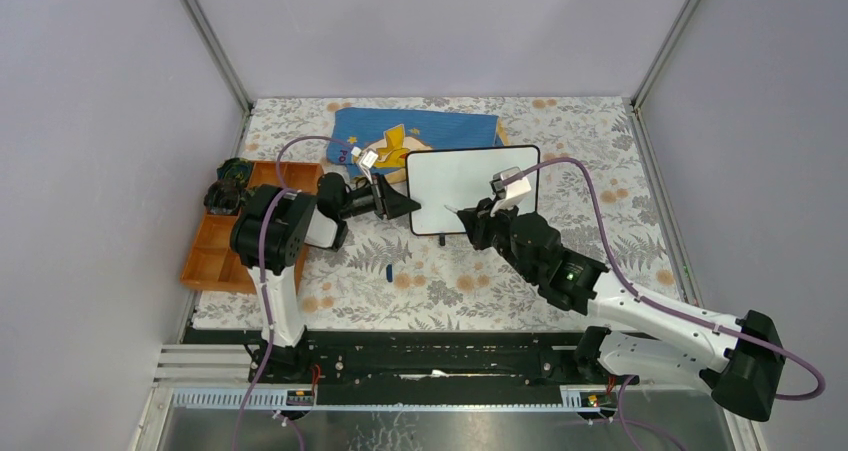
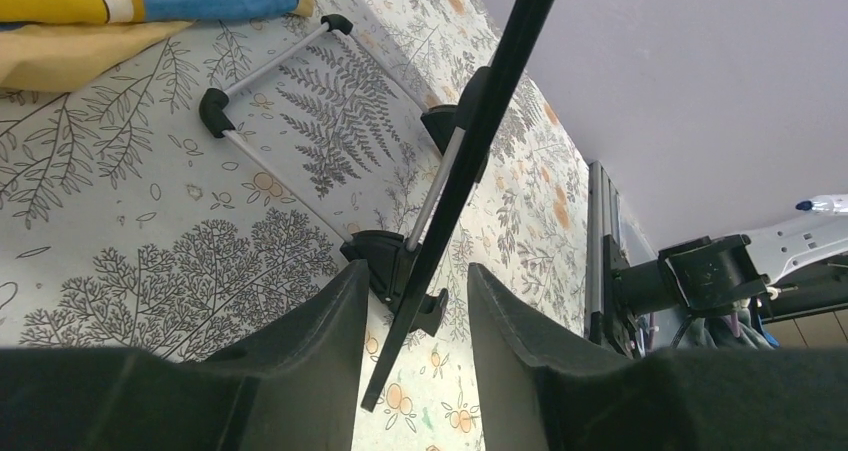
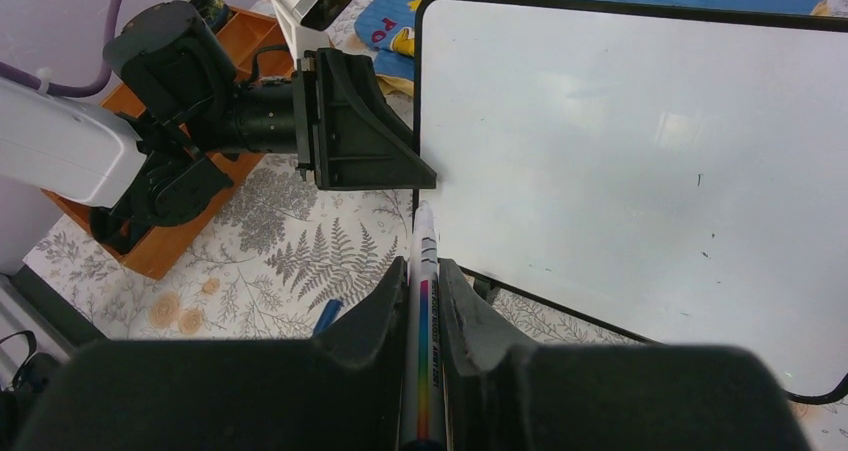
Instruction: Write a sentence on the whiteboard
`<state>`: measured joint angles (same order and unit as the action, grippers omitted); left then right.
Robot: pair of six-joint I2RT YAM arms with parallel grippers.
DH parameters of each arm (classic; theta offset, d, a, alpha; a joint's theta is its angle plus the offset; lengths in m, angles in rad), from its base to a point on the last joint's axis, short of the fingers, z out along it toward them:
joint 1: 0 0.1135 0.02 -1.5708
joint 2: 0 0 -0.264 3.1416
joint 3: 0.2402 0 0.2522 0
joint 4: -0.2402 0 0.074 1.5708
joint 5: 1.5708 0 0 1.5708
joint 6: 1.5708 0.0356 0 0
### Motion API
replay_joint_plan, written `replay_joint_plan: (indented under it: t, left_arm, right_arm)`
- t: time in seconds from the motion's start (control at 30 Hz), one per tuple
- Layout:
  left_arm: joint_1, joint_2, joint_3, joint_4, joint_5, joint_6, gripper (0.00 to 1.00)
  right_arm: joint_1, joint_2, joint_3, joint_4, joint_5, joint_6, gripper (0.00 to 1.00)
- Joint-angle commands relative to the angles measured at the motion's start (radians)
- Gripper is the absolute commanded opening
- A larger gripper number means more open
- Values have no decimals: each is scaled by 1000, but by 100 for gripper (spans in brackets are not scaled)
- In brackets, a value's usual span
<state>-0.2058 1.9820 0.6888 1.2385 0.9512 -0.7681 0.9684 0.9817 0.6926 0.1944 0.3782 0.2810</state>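
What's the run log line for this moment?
left gripper: open, straddling whiteboard left edge | right gripper: shut on marker | tip: by whiteboard lower left | no writing yet

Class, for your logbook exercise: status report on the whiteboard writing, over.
Left gripper open astride whiteboard left edge. Right gripper shut on marker, tip at board's lower left. Board blank, no sentence yet. Left gripper close beside tip.

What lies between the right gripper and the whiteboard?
A marker, held in the right gripper, its tip near the whiteboard's left edge. The right wrist view shows it.
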Motion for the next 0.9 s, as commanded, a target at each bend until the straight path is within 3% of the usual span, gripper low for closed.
replay_joint_plan:
  t: [0.0, 0.47, 0.87]
  left_arm:
    - [-11, 9, 21, 23, 12, 28, 46]
    - [-14, 20, 28, 29, 6, 21, 39]
    - [-14, 24, 27, 21, 4, 32, 30]
  right_arm:
    - [3, 4, 50, 64, 54, -18, 0]
    - [3, -7, 43, 53, 111, -18, 0]
    - [2, 82, 32, 188, 137, -97, 4]
